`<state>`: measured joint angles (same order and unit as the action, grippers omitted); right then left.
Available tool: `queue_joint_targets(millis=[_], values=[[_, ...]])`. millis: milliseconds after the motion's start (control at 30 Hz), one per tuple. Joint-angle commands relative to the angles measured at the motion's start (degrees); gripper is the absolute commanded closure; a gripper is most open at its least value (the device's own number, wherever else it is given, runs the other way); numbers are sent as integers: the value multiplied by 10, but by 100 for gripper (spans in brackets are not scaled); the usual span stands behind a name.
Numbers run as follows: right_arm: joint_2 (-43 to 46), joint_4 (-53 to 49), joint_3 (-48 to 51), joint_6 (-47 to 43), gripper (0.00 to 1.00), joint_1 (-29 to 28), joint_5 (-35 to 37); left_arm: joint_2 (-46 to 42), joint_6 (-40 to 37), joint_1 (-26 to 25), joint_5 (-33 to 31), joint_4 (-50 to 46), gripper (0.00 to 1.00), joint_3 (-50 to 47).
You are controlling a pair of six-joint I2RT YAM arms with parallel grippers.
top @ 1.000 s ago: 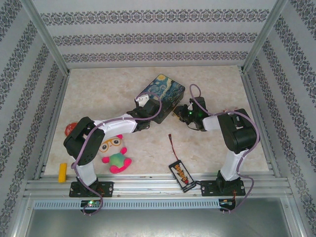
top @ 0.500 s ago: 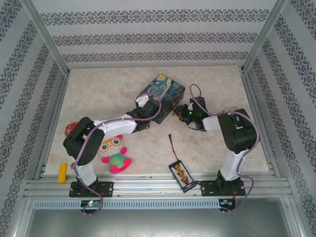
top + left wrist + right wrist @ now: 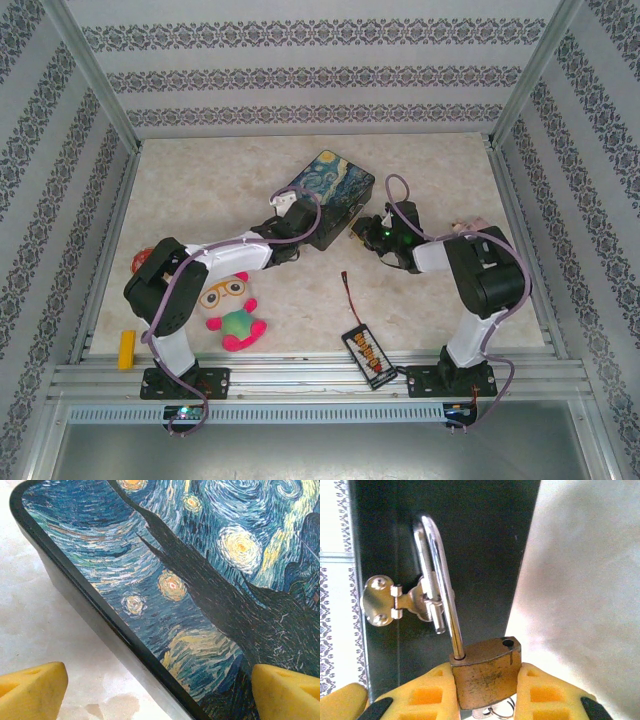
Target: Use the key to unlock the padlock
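R pincer [image 3: 485,700] clenched on body of small brass-coloured padlock [image 3: 487,672], at tin's 4 o'clock side. Silvery key bit [image 3: 495,711] pokes out below at 6. Silver U-shaped shackle [image 3: 432,555] stands at 12. Its short leg is free and the body hole is bare, so lock reads open, but shackle appears hooked thru silver clasp [image 3: 395,600] at 9.

L pincer [image 3: 159,690] released, yellow pads wide, straddling edge of swirl-painted blue tin box [image 3: 330,185].

Change vs a sec ago: L arm has slid just a touch toward 9, height unchanged; R arm barely nudged.

Judgement: unlocking looks done. L prob. bracing tin so R can unhook.
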<state>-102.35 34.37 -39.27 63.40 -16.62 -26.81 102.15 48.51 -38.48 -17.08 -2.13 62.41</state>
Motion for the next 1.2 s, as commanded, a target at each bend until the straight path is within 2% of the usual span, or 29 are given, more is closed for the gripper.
queue_joint_targets(millis=[0, 33, 200, 533, 700, 933, 1167], values=[[22, 0, 25, 12, 100, -3, 17, -2, 0, 23, -17, -42, 10, -20], [26, -1, 30, 15, 100, -3, 20, -1, 0, 26, -15, -39, 14, -20], [47, 6, 56, 28, 100, -15, 43, 1, -3, 37, -3, -23, 20, -21], [85, 26, 111, 45, 100, -24, 94, 16, -9, 47, 14, -10, 20, -7], [82, 41, 118, 55, 100, -24, 103, 11, -13, 47, 23, -10, 17, -4], [70, 54, 115, 64, 100, -29, 100, -33, -26, 35, 18, -5, 1, 6], [65, 65, 121, 70, 100, -29, 103, 1, -28, 15, 45, -13, 1, 39]])
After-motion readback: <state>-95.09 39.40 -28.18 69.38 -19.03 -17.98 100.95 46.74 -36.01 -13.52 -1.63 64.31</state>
